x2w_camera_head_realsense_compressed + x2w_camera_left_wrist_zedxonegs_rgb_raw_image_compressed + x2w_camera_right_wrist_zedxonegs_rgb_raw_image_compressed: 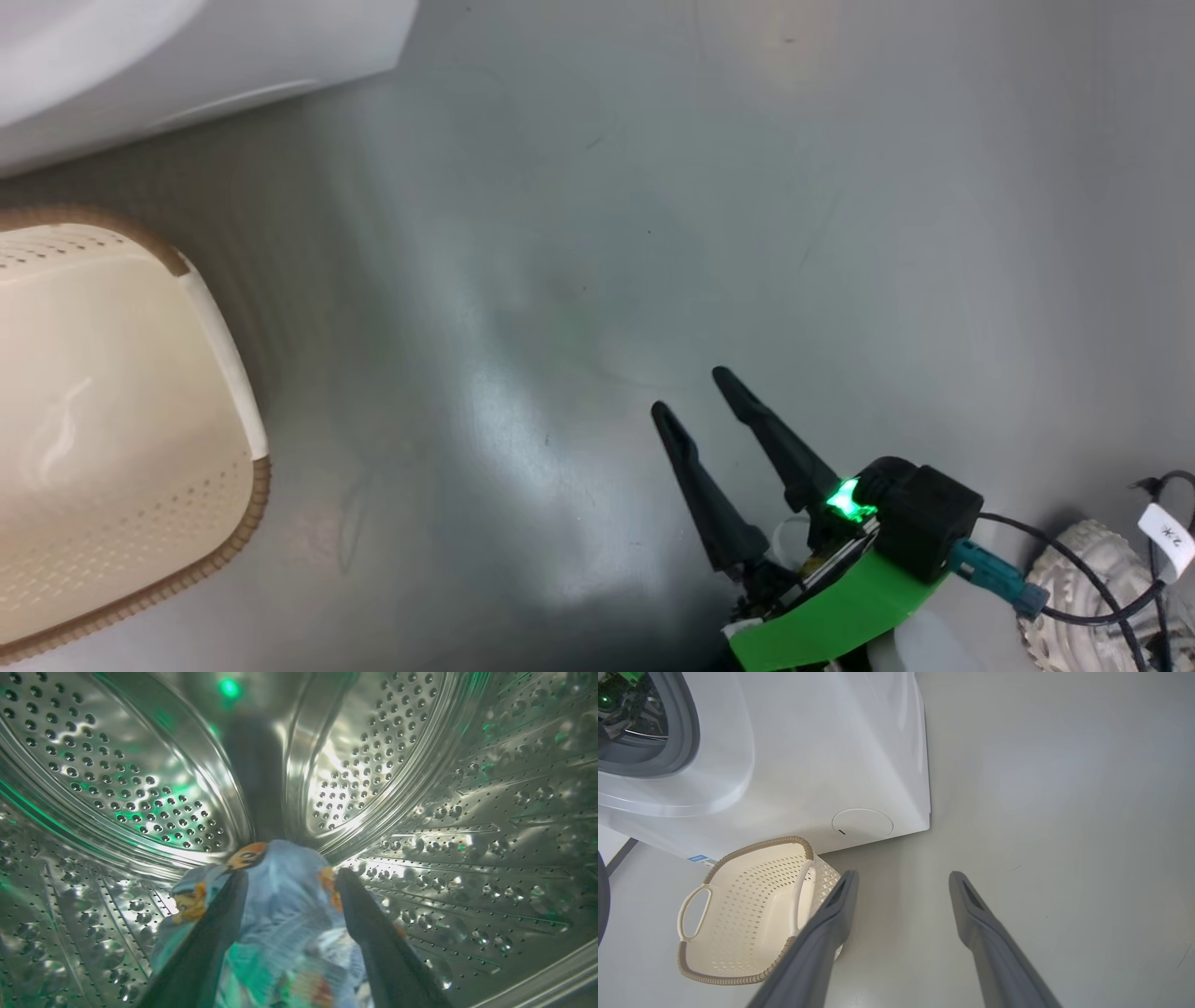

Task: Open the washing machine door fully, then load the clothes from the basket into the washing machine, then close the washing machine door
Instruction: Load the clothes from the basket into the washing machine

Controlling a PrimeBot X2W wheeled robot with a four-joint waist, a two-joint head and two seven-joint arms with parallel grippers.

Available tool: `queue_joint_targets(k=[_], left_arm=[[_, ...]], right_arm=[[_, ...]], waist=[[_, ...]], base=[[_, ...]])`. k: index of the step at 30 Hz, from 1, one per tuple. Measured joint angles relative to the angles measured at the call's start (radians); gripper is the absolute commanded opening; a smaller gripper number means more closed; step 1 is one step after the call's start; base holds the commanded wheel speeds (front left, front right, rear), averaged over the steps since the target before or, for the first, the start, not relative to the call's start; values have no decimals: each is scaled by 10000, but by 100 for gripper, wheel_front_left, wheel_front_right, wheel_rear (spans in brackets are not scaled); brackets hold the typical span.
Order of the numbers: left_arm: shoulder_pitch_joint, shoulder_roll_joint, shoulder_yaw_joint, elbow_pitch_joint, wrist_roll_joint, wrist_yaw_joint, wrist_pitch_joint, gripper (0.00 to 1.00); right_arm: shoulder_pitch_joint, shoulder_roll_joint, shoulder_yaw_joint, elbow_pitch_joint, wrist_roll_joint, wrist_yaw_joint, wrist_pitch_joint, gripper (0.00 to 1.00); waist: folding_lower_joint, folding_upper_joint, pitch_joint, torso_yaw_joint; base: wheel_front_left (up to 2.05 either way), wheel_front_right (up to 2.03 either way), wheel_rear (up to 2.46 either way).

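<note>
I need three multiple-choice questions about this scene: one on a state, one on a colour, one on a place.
1. The right tool is: A open, empty; B shut on fabric; C shut on a handle.
2. The basket rim is: A black; B brown; C red.
3. The clothes are: A in the basket; B in the drum; C in the right tool.
Answers: 1 A, nothing sits in its wide gap; 2 B, the woven edge is brown; 3 B, perforated steel surrounds the blue fabric.

washing machine drum [140, 765]: shiny perforated metal | clothes [285, 891]: soft cloth | basket [752, 914]: matt perforated plastic | floor [1064, 788]: smooth, faint sheen
</note>
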Motion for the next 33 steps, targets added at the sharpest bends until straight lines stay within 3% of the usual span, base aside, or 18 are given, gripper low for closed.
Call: queue_joint_targets(k=[19, 33], left_arm=[[1984, -1227, -255, 109, -332, 0, -637, 100], [4256, -2263, 892, -546, 188, 0, -646, 100]], right_arm=[[-266, -13, -777, 696, -357, 0, 0, 100], [-284, -23, -1122, 1256, -378, 0, 0, 100]], waist=[[0, 0, -1327, 905], [0, 0, -2557, 1400]], base=[[0, 0, 0], [0, 0, 0]])
